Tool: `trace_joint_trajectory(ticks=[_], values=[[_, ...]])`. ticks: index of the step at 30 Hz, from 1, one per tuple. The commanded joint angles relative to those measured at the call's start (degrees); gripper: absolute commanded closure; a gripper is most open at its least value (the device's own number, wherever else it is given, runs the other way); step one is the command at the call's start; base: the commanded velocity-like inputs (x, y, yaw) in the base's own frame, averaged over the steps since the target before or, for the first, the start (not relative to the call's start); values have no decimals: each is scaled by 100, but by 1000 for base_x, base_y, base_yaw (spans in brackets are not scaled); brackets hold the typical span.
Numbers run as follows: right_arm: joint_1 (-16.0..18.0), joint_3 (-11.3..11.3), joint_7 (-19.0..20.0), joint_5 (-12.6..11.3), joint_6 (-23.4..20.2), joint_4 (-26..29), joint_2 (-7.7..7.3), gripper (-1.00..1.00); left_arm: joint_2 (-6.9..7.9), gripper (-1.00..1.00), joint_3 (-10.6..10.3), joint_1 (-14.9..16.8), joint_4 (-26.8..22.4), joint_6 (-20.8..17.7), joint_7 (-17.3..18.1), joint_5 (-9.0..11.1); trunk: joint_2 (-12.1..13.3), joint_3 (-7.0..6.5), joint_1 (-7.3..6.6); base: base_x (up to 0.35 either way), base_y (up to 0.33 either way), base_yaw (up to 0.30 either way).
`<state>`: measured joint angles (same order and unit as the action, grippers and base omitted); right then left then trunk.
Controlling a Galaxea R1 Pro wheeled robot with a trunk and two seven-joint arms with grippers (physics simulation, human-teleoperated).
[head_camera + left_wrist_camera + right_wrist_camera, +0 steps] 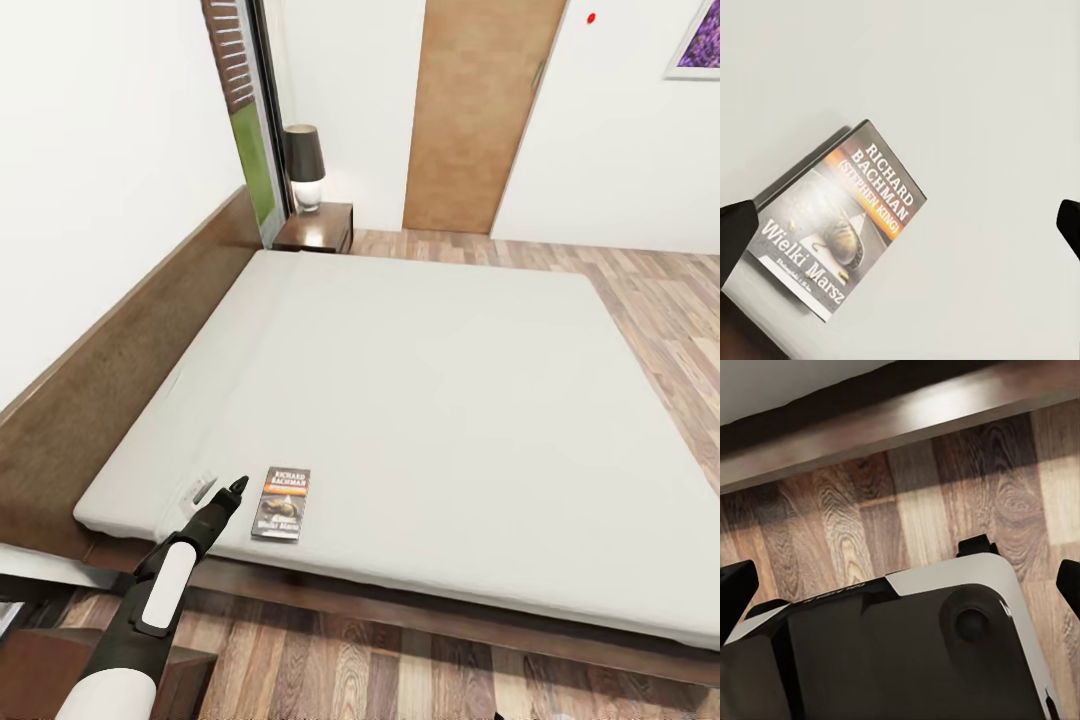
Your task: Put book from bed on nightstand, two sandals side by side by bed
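I've got the left hand point(236, 489) out over the bed point(430, 400), fingers spread wide apart and holding nothing, just left of the book point(281, 503); I judge this is the line-up for a grab. Book lies flat, cover up, near the mattress edge at about 7 o'clock of the bed, easy reach. Left wrist view has the book point(840, 229) between the two fingertips point(733, 238), nearer one of them. Right hand point(900, 585) hangs low over the floor point(870, 532) by the bed frame point(900, 412), fingers apart, empty. Far nightstand point(318, 228) at 11 o'clock carries a lamp point(304, 165); a dark wood corner shows at bottom left, maybe the nearer one. Nothing blocks the book.
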<state>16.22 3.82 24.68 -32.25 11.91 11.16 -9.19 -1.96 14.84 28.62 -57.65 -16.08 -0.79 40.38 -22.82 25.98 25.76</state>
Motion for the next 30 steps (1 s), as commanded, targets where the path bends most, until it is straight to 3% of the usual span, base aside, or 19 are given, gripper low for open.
trace_joint_trajectory(ticks=[1, 10, 30], values=[[4, 40, 20, -53, 22, -8, -4, -100, -6, -100, 19, 3, -9, -46, -8, 58, -10, 17, 3, 0, 0, 0], [4, 40, 20, -53, 22, -8, -4, -100, -5, -100, 20, 3, -9, -58, -3, 58, -10, 87, 3, 5, -4, 0], [4, 40, 20, -53, 22, -8, -4, -100, -6, -100, 19, 3, -18, -54, 0, 58, -10, 93, 3, 79, -32, 0]])
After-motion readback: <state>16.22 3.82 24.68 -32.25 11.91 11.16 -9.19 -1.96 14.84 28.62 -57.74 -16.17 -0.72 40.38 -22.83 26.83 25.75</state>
